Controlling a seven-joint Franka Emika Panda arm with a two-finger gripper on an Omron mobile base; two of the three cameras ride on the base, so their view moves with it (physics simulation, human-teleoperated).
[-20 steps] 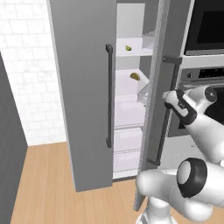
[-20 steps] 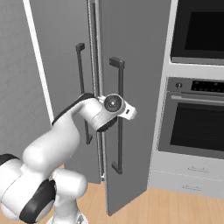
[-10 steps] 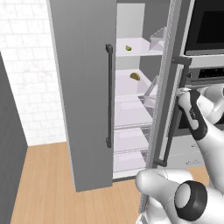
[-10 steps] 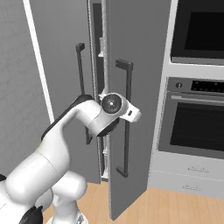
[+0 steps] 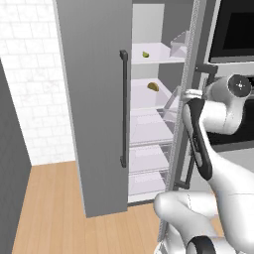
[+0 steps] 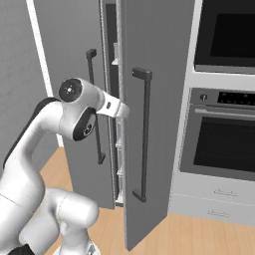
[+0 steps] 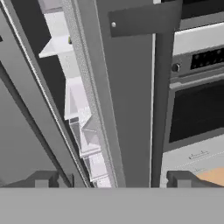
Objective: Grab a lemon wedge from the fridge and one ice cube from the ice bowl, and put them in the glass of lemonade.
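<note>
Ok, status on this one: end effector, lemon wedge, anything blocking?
End effector open, holding nothing, by the right fridge door. Lemon wedge on fridge shelf below the upper one, untouched. Right door only partly open, narrowing the way in.

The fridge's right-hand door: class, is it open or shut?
Partly open. The right-hand door of the fridge stands swung out, and the gap shows white shelves holding two small wedges.
</note>
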